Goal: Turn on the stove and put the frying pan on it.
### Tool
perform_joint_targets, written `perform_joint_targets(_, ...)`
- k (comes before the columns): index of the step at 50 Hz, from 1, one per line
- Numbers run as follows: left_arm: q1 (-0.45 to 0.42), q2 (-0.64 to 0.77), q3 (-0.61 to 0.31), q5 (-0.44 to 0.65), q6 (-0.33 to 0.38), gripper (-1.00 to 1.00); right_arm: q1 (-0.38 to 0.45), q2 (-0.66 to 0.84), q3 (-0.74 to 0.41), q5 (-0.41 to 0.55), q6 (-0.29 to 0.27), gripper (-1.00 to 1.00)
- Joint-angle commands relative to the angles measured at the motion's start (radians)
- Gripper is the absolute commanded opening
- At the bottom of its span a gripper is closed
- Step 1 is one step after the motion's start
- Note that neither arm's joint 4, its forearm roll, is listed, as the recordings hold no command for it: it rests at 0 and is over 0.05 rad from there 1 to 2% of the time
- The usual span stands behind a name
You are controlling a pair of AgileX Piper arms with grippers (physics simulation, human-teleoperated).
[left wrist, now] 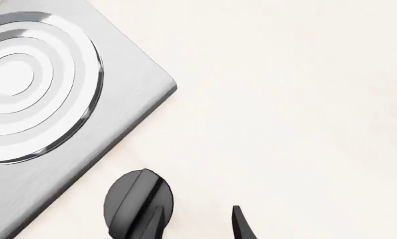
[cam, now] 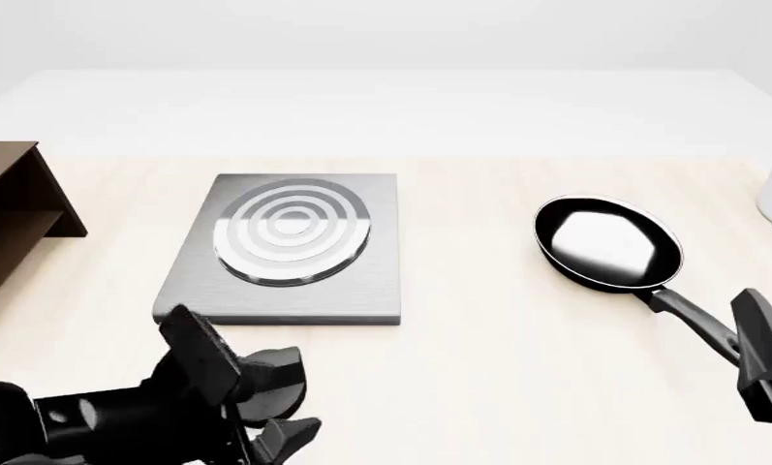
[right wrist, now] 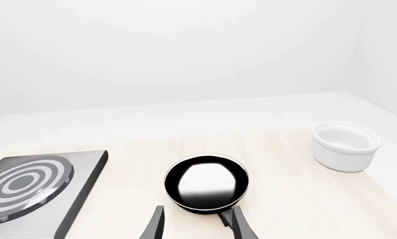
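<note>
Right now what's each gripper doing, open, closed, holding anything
Left gripper: open, one finger over the knob, gripping nothing.
Right gripper: open, holding nothing.

Brushed grey metal stove (cam: 295, 271); glossy black frying pan (cam: 608, 244); matt pale wood table (cam: 515, 349).

You find no readable text, label, brand, number or sign anywhere here: the stove (cam: 289, 254), frying pan (cam: 608, 244) and white bowl (right wrist: 345, 145) all carry none.
</note>
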Motion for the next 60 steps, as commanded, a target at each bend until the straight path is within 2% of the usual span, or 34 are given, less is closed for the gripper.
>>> perform_joint_targets(1,0.031,-0.404,-0.044,0.253,0.108,1.00,0.000,0.017,0.000,-0.016,-0.002,1.00)
perform_joint_targets(3,0.060,-0.507,-0.051,0.304,0.123,1.00,0.000,0.019,0.000,-0.018,-0.002,1.00)
perform_joint_targets(5,0.063,-0.542,-0.053,0.318,0.122,1.00,0.000,0.025,0.000,-0.023,-0.003,1.00)
perform_joint_targets(10,0.141,-0.630,-0.011,0.338,0.138,1.00,-0.001,0.038,0.000,-0.034,-0.005,1.00)
perform_joint_targets(13,0.234,-0.772,0.010,0.406,0.177,1.00,-0.001,0.037,0.000,-0.032,-0.008,1.00)
perform_joint_targets(16,0.301,-0.882,0.016,0.465,0.172,1.00,0.001,0.051,0.000,-0.043,-0.010,1.00)
perform_joint_targets(18,0.382,-0.998,0.012,0.531,0.211,1.00,0.003,0.060,0.000,-0.049,-0.013,1.00)
perform_joint_targets(22,0.450,-1.084,0.019,0.568,0.234,1.00,0.005,0.065,0.000,-0.053,-0.016,1.00)
perform_joint_targets(25,0.468,-1.075,0.071,0.517,0.234,1.00,0.005,0.078,0.000,-0.063,-0.021,1.00)
perform_joint_targets(29,0.574,-1.119,0.121,0.474,0.247,1.00,0.007,0.097,0.001,-0.077,-0.026,1.00)
perform_joint_targets(33,0.613,-1.120,0.176,0.394,0.237,1.00,0.008,0.111,0.001,-0.087,-0.035,1.00)
perform_joint_targets(35,0.664,-1.121,0.200,0.338,0.242,1.00,0.009,0.116,0.001,-0.090,-0.039,1.00)
perform_joint_targets(36,0.718,-1.121,0.210,0.293,0.234,1.00,0.009,0.120,0.001,-0.092,-0.041,1.00)
perform_joint_targets(38,0.779,-1.121,0.240,0.224,0.271,1.00,0.008,0.122,0.001,-0.093,-0.041,1.00)
perform_joint_targets(39,0.804,-1.121,0.246,0.180,0.259,1.00,0.008,0.123,0.000,-0.093,-0.038,1.00)
perform_joint_targets(40,0.828,-1.122,0.270,0.160,0.288,1.00,0.007,0.130,0.000,-0.097,-0.033,1.00)
perform_joint_targets(42,0.866,-1.122,0.284,0.111,0.265,1.00,0.007,0.153,-0.001,-0.111,-0.018,1.00)
perform_joint_targets(44,0.870,-1.122,0.286,0.114,0.263,1.00,0.006,0.160,-0.002,-0.116,-0.016,1.00)
perform_joint_targets(45,0.862,-1.122,0.285,0.121,0.206,1.00,0.007,0.177,-0.003,-0.125,-0.016,1.00)
perform_joint_targets(47,0.874,-1.122,0.269,0.096,0.168,1.00,0.025,0.301,-0.010,-0.203,-0.007,1.00)
perform_joint_targets(49,0.888,-1.122,0.276,0.092,0.196,1.00,0.036,0.278,-0.031,-0.172,-0.003,1.00)
perform_joint_targets(51,0.885,-1.122,0.284,0.084,0.192,1.00,0.064,0.354,-0.068,-0.174,0.000,1.00)
perform_joint_targets(53,0.886,-1.122,0.285,0.084,0.186,1.00,0.068,0.353,-0.131,-0.095,-0.003,1.00)
perform_joint_targets(54,0.882,-1.122,0.285,0.083,0.184,1.00,0.093,0.293,-0.159,-0.040,-0.009,1.00)
perform_joint_targets(55,0.882,-1.122,0.285,0.083,0.184,1.00,0.093,0.290,-0.160,-0.036,-0.009,1.00)
perform_joint_targets(58,0.901,-1.122,0.285,0.078,0.174,1.00,0.095,0.364,-0.260,0.046,0.003,1.00)
perform_joint_targets(60,0.914,-1.122,0.285,0.079,0.172,1.00,0.153,0.368,-0.336,0.144,0.018,1.00)
